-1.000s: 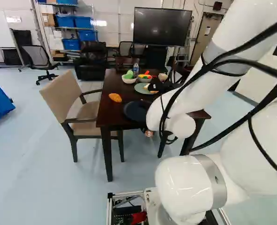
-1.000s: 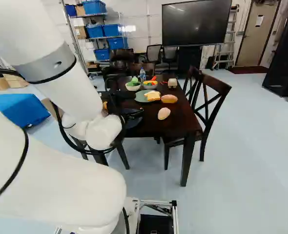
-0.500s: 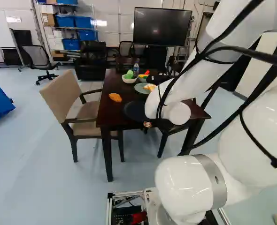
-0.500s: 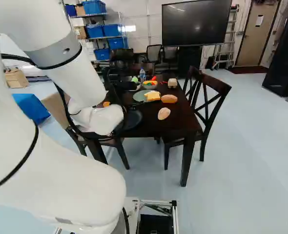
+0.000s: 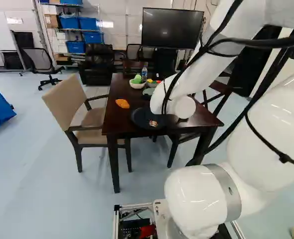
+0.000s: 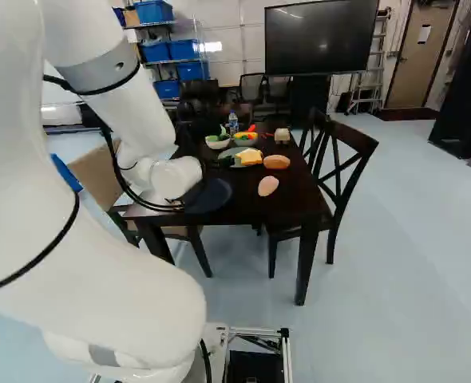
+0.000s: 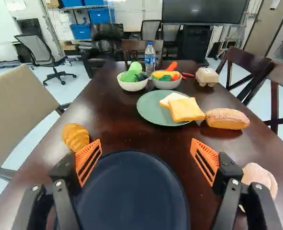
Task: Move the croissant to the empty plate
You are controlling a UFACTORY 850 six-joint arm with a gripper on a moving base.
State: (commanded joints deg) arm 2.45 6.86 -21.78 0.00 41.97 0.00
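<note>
Here's the black two-fingered tool [image 7: 146, 143], fingers spread wide, gripping nothing, hanging over the round dark-blue plate [image 7: 132, 201] on the dark brown wooden surface [image 7: 120, 122]. That plate is bare, so it looks like our target. Right by the left finger, about ten o'clock from the plate and just off its rim, sits the golden-brown, ridged croissant [image 7: 74, 136]. Out at two o'clock, beyond the right finger, there's a pale pinkish roll [image 7: 260, 178]. Farther on, near one o'clock, the round green plate [image 7: 148, 108] is already taken by bread slices [image 7: 185, 109].

So I'd call this the approach, grasp still to come! Next it wants a shift toward ten o'clock, fingers lined up astride the croissant, then down and squeeze gently. Careful: dropping from here, that left finger could clip it and shove it away
</note>
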